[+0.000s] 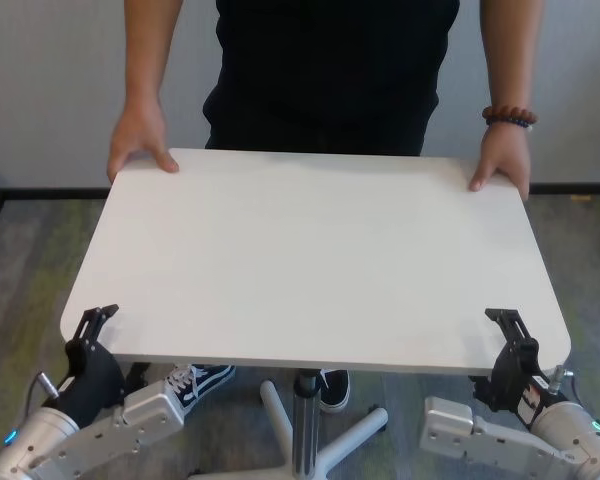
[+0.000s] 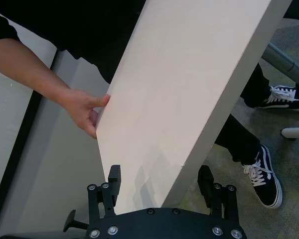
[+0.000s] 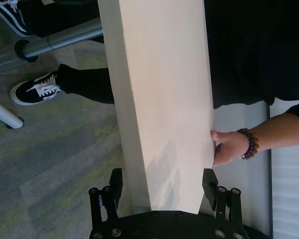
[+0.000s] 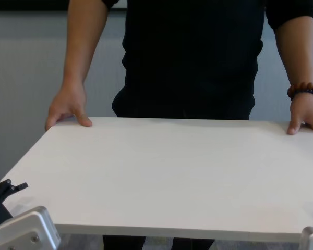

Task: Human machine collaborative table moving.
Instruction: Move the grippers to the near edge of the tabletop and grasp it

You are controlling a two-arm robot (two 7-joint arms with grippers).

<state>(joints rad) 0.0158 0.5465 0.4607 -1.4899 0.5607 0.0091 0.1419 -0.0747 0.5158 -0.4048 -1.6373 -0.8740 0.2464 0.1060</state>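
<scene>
The table (image 1: 310,260) is a white rectangular top on a silver pole (image 1: 303,415). The human (image 1: 330,70), in a black shirt, stands at its far side with one hand (image 1: 135,145) on each far corner, a beaded bracelet (image 1: 508,117) on one wrist. My left gripper (image 1: 98,320) sits at the near left corner. Its open jaws straddle the tabletop's edge (image 2: 159,180), with a small gap showing. My right gripper (image 1: 510,330) stands open astride the near right corner's edge (image 3: 162,183) in the same way.
Under the top, white base legs (image 1: 355,435) spread from the pole over grey-green carpet (image 1: 30,260). The person's black sneakers (image 1: 195,382) stand close to the base. A pale wall with a dark skirting runs behind.
</scene>
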